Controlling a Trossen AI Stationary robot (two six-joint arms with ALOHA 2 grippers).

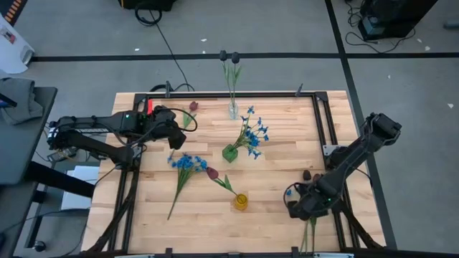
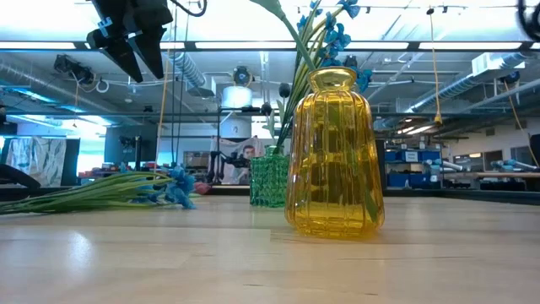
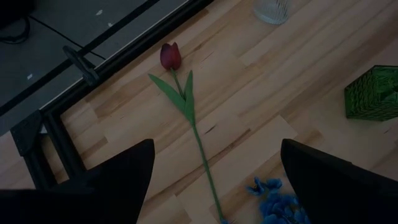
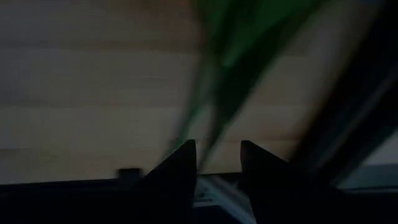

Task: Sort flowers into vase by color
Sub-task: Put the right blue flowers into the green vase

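A: Several flowers lie loose — among them the red tulip [image 3: 170, 56] by the table's far rail, left of the green vase [image 1: 230, 153], and a blue spray [image 1: 185, 163] nearer you.

B: And your left gripper [image 3: 214, 180]?

A: Spread wide, empty, hovering over the tulip's stem. Close off-centre and the stem may slip aside.

B: The right gripper [image 4: 217, 155]?

A: Half-closed over green stems [image 4: 217, 68] at the table's near right edge, holding nothing.

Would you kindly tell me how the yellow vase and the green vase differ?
The yellow vase is rounded and bottle-shaped; the green vase is squarer and textured. The yellow vase holds a red tulip, leaning over; the green vase holds blue flowers. Both are translucent and stand upright on the table.
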